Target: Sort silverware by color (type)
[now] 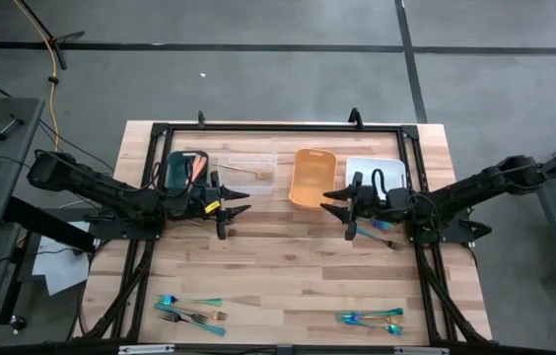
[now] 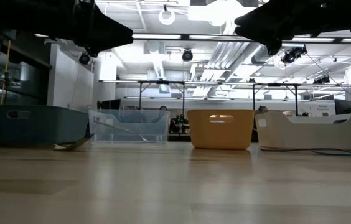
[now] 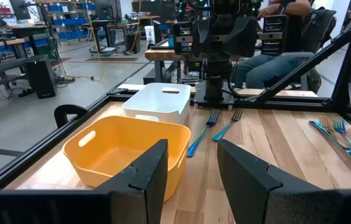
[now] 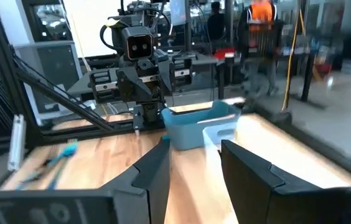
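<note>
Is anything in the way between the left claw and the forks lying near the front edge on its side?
Nothing visible is. The left gripper hangs open above the wood, and the table between it and the forks holds only a utensil lying flat.

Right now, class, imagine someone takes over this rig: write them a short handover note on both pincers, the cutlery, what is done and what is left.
Left pincer: open, empty, by the clear bin.
Right pincer: open, empty, by the orange bin.
Done: one utensil lies in the clear bin.
Left: forks near the front edge, one group on the left, one on the right; blue forks lie in front of the white bin, one utensil in front of the teal bin. The teal bin is partly hidden.
</note>
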Tool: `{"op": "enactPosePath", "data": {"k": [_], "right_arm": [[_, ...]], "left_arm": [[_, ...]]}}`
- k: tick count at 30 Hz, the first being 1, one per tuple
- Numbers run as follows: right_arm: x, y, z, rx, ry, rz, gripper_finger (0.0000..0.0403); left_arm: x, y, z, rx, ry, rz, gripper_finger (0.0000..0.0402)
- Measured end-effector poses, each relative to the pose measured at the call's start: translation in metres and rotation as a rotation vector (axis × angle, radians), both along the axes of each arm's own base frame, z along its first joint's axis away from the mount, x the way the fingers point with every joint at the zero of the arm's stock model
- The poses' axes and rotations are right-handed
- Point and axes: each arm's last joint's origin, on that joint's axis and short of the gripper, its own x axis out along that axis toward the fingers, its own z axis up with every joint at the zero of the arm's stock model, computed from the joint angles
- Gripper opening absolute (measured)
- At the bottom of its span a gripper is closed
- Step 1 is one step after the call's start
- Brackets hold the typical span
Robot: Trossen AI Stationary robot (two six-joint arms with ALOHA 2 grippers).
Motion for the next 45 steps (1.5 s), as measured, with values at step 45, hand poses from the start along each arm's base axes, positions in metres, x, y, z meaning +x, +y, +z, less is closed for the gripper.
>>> {"op": "enactPosePath", "data": {"k": [45], "right_arm": [[-0.082, 0.024, -0.084, 0.841, 1.335, -0.466, 0.0136]], "left_arm": [[0.000, -0.001, -0.001, -0.043, 0.000, -0.031, 0.0131]]}}
